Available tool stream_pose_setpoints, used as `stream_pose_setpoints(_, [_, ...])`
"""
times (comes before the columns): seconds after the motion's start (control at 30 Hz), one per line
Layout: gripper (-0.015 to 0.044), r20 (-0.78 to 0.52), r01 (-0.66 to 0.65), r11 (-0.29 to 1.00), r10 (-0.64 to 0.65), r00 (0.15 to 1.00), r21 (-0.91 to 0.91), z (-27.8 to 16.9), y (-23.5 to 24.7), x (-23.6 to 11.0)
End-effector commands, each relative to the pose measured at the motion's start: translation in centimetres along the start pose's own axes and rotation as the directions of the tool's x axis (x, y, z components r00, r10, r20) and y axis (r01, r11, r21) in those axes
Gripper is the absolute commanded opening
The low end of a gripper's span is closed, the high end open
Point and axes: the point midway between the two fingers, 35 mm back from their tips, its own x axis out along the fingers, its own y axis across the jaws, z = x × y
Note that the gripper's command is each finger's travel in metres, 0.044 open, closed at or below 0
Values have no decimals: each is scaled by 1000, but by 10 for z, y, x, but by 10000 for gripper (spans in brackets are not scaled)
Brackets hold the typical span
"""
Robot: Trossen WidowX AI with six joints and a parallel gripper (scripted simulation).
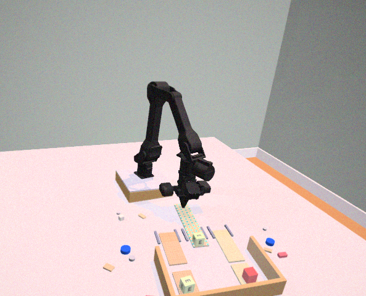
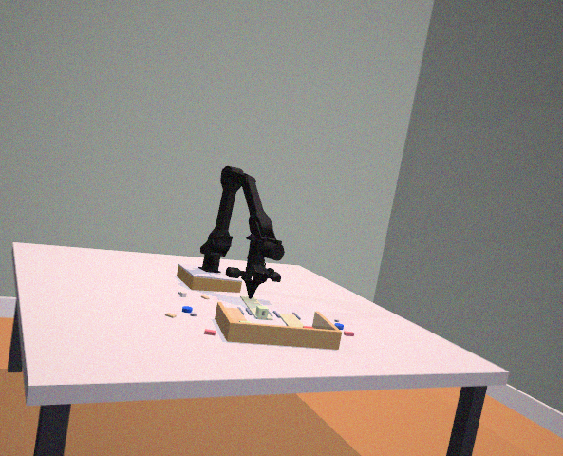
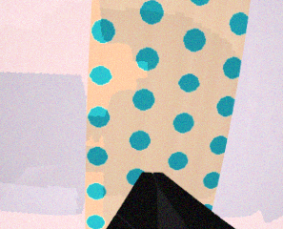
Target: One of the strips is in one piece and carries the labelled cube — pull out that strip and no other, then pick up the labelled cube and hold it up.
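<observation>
The dotted strip is in one piece and carries a pale green cube marked E near its end away from the arm's base. My gripper is shut with nothing between its fingers; its tips are at the strip's near-base end, touching or just above it. The left strip is split by a gap from a short piece bearing another E cube. The right strip is split from a piece bearing a red cube.
Low grey rails flank the strips. A wooden wall closes the side away from the base, with side walls left and right. Blue discs and small blocks lie outside. The dotted strip's near-base end lies beyond the rails.
</observation>
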Motion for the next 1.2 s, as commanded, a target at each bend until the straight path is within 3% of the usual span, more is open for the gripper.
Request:
stream_pose_setpoints(0.0, [0,-27,12,1000,-12,1000,2,-8,-4,5])
stream_pose_setpoints(0.5, [0,-27,12,1000,-12,1000,2,-8,-4,5])
stream_pose_setpoints(0.67, [0,-24,11,1000,-11,1000,2,2,1,-40])
stream_pose_setpoints(0.83, [0,-26,12,1000,-12,1000,2,2,1,-42])
stream_pose_setpoints(1.17, [263,-23,11,999,-12,1000,-40,40,-4,-41])
